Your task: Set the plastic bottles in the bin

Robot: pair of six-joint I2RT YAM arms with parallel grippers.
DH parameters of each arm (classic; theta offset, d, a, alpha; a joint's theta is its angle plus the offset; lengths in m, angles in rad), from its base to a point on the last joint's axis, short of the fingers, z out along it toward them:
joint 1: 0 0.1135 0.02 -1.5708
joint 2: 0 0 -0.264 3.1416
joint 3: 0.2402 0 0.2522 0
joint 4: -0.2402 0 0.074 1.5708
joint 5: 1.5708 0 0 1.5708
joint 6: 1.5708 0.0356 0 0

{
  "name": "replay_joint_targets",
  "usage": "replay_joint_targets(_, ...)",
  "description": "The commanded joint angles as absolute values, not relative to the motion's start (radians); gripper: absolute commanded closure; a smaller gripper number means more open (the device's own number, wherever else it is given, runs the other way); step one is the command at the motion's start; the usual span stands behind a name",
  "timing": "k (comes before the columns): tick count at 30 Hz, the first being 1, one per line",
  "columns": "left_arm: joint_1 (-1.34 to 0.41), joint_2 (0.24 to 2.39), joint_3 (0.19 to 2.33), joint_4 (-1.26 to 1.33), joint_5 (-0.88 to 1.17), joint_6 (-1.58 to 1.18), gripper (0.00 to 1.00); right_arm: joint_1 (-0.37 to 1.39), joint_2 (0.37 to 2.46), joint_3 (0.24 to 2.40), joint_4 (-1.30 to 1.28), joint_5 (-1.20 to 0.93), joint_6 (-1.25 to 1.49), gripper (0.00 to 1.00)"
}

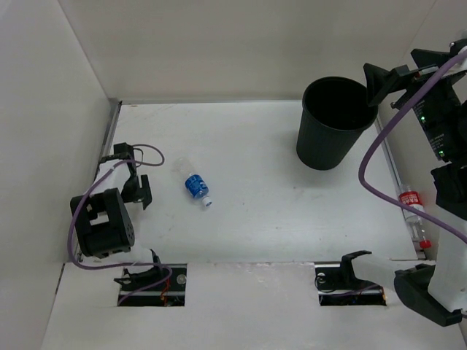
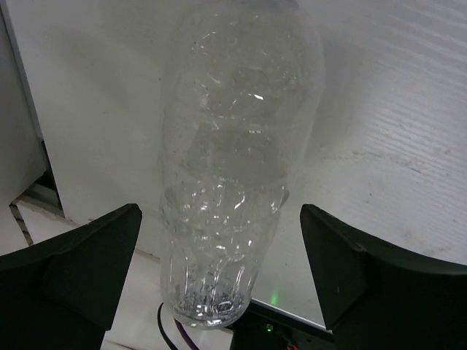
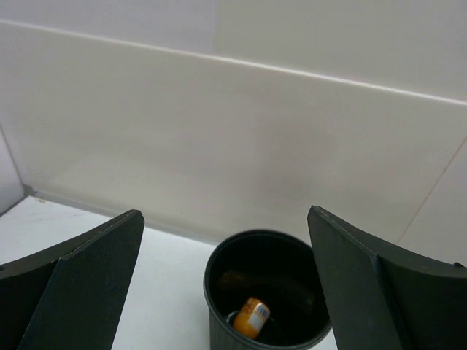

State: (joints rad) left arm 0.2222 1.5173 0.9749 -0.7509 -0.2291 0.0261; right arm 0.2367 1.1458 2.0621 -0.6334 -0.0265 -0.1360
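**Entry: plain clear bottle, grasp pending**

Left pincer wide, flanking the plain clear bottle without touching it. Right pincer wide, empty, above the bin; orange bottle inside. Blue-labelled bottle lies mid-surface; red-labelled bottle at the right edge. Advice: centre the bottle, then close gently, as its thin wall probably buckles or slips.

No lettering can be read anywhere. The clear bottle lying left of the bin wears a blue label. The red-labelled bottle lies right of the bin. The orange bottle inside the bin shows a pale label. The print on all three is too small or blurred.
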Motion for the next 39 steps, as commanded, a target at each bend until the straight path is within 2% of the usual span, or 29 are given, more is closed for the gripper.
replay_joint_targets(1,0.24,1.557,0.973,-0.739,-0.265,0.023,0.13,0.251,1.167,2.137,-0.65,-0.04,-0.13,0.0)
replay_joint_targets(8,0.208,1.571,1.035,-0.774,-0.224,0.012,0.61,0.246,1.189,2.145,-0.641,-0.041,-0.121,0.0)
replay_joint_targets(12,0.121,1.526,1.179,-0.854,-0.054,0.015,0.76,0.232,1.189,2.005,-0.644,-0.098,-0.089,0.0)
replay_joint_targets(18,-0.105,1.548,1.689,-0.995,0.323,-0.018,0.8,0.22,1.279,1.939,-0.732,-0.288,0.05,0.0)
replay_joint_targets(22,-0.253,1.611,2.001,-0.961,0.526,-0.057,0.81,0.177,1.324,1.94,-0.716,-0.533,0.17,0.0)
replay_joint_targets(26,-0.424,1.647,2.115,-0.83,0.693,-0.123,0.81,0.104,1.351,1.942,-0.625,-0.806,0.314,0.0)
replay_joint_targets(31,-0.59,1.707,2.206,-0.686,0.817,-0.158,0.81,0.032,1.355,1.939,-0.514,-1.024,0.44,0.0)
replay_joint_targets(36,-0.668,1.724,2.209,-0.451,0.871,-0.228,0.81,-0.013,1.31,1.879,-0.433,-1.031,0.482,0.0)
replay_joint_targets(39,-0.689,1.75,2.22,-0.373,0.893,-0.308,0.82,-0.024,1.281,1.842,-0.414,-0.922,0.48,0.0)
